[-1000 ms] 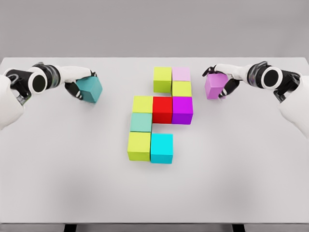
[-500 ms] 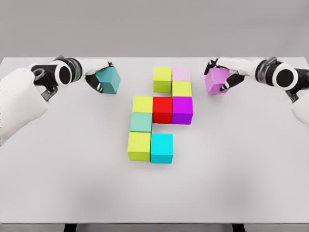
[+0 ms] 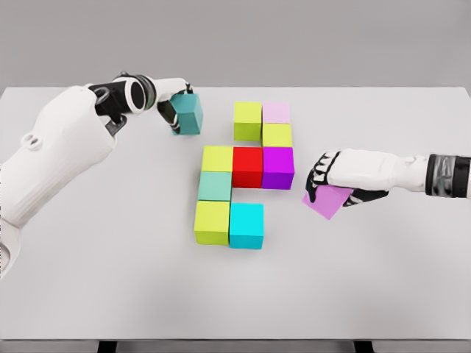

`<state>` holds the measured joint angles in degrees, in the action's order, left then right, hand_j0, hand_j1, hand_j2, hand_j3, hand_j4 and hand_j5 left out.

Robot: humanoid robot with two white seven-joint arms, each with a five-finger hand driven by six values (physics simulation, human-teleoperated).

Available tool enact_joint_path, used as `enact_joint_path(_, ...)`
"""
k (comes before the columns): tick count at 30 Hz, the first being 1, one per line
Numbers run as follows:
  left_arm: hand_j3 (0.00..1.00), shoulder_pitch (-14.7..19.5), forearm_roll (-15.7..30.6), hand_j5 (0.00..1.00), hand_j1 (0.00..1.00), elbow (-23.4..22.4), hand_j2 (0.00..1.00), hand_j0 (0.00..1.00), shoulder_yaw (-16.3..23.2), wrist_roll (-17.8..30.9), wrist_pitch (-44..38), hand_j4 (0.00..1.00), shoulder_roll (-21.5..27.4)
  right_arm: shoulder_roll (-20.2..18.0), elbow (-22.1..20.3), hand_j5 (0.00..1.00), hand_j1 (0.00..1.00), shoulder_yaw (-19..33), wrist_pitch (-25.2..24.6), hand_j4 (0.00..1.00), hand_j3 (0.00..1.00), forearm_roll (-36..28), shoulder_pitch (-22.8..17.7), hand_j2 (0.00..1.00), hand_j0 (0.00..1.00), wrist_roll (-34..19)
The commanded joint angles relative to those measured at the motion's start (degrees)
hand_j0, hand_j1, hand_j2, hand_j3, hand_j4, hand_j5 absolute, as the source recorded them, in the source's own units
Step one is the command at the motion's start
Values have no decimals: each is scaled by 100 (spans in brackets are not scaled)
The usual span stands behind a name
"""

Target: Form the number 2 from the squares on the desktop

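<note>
Left robot hand (image 3: 176, 103) is curled around a teal cube (image 3: 188, 114), held above the back of the desk (image 3: 88, 279), just left of the top row. Right robot hand (image 3: 324, 176) is closed on a pink-violet cube (image 3: 327, 200), tilted, low over the desk to the right of the cluster, near the magenta cube (image 3: 277, 168) but apart from it.

Laid squares so far: top row lime cube (image 3: 248, 120) and pale pink cube (image 3: 277, 112); a yellow-green cube (image 3: 277, 135) under the pink; middle row yellow cube (image 3: 218, 158), red cube (image 3: 248, 166), magenta; mint cube (image 3: 215, 186) below the yellow; bottom row olive-lime cube (image 3: 212, 222) and cyan cube (image 3: 246, 225). All touching their neighbours.

Handling (judgement only): cubes look rigid, flat-faced, probably light since each is carried one-handed. Smooth faces could slip and rotate in the fingers; the tilted pink-violet one suggests this. Best hold is on two opposite side faces, fingers across the top, leaving the face that will butt against a neighbour free. Not fragile, but a nudge on placement would likely shove the laid cubes out of line.

Likely slots: teal at top left, pink-violet at bottom right beside cyan.
</note>
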<state>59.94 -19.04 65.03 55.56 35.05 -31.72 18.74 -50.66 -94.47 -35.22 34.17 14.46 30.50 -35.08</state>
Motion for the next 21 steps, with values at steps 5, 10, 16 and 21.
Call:
enact_joint_path(5, 46, 114, -240, 46, 46, -614, 46, 46, 7, -5, 70, 46, -442, -462, -599, 48, 48, -284, 83, 48, 48, -31, 0, 48, 48, 8)
enact_joint_path(10, 47, 176, -337, 47, 47, -755, 47, 47, 7, -5, 114, 47, -626, -339, -599, 48, 48, -345, 83, 48, 48, 39, 18, 48, 48, 8)
enact_joint_path(16, 46, 185, -434, 46, 46, -983, 46, 46, 7, -5, 123, 46, -776, -146, -599, 55, 55, -416, 83, 55, 55, 593, 88, 55, 55, 8)
enact_joint_path(21, 46, 185, -469, 46, 46, -1071, 46, 46, 7, -138, 122, 46, -925, 39, -599, 46, 46, -504, 83, 46, 46, 602, 105, 46, 46, 8)
